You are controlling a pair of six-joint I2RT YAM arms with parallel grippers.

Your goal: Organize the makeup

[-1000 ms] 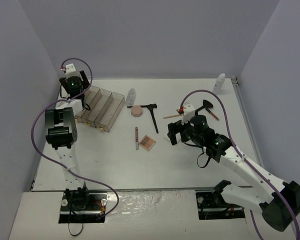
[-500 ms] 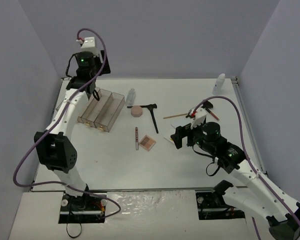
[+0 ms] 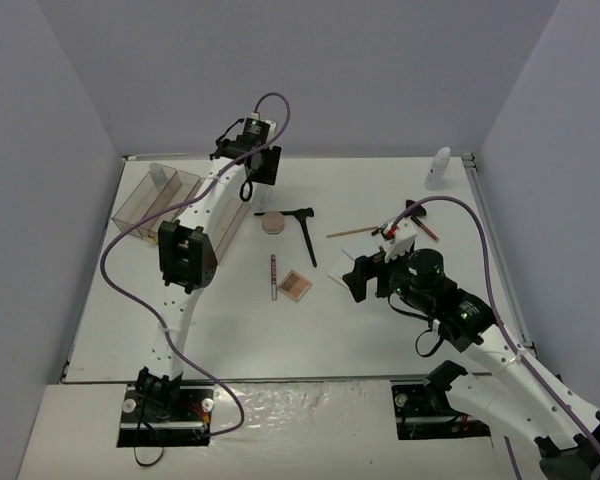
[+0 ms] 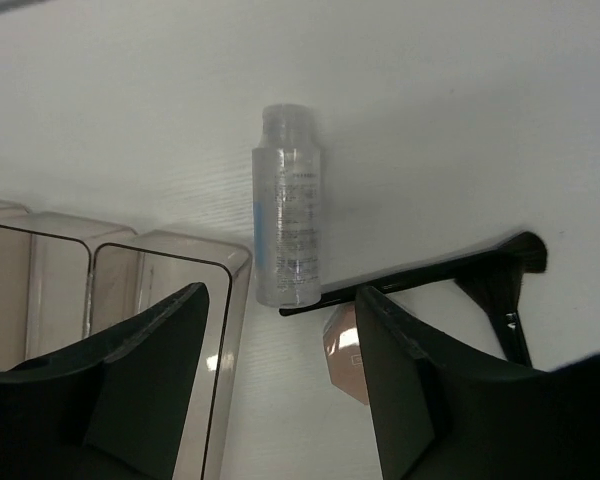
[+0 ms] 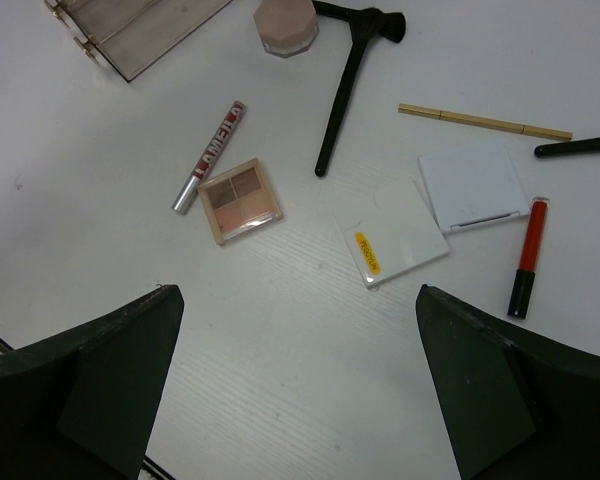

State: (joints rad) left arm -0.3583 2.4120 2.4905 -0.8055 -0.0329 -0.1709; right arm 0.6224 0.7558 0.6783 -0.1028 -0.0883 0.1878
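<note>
left gripper [image 4: 280, 340]: jaws apart and empty, hanging above the table with the gap lined up on the clear plastic bottle [image 4: 288, 215]. Probably squaring up to take it across its narrow body.
clear plastic bottle: lies on its side, cap end away from the fingers, its base touching the handle of the long black brush [image 4: 430, 275] and just beside the corner of the clear compartmented organizer tray [image 4: 170, 265]. The short carry to the tray likely makes it this arm's pick.
round pink compact [image 5: 285, 22]: sits against the same brush, near the bottle. A careless closing could nudge either one.
right gripper [image 5: 295, 300]: spread wide, holding nothing, poised high over the loose items in the middle of the table. It looks like a survey stance, not a commitment to one piece.
below the right gripper: square pink-brown palette [image 5: 240, 200] beside a silver-and-red tube [image 5: 208, 155]. A white square pad with yellow label [image 5: 392, 245] overlaps a plain white square case [image 5: 473, 185].
further right: red stick with black cap [image 5: 528, 255] and thin tan pencil [image 5: 485, 120], both flat and apart from the rest.
progress: most makeup is loose on the white table [image 3: 230, 320], so sorting seems far from done.
</note>
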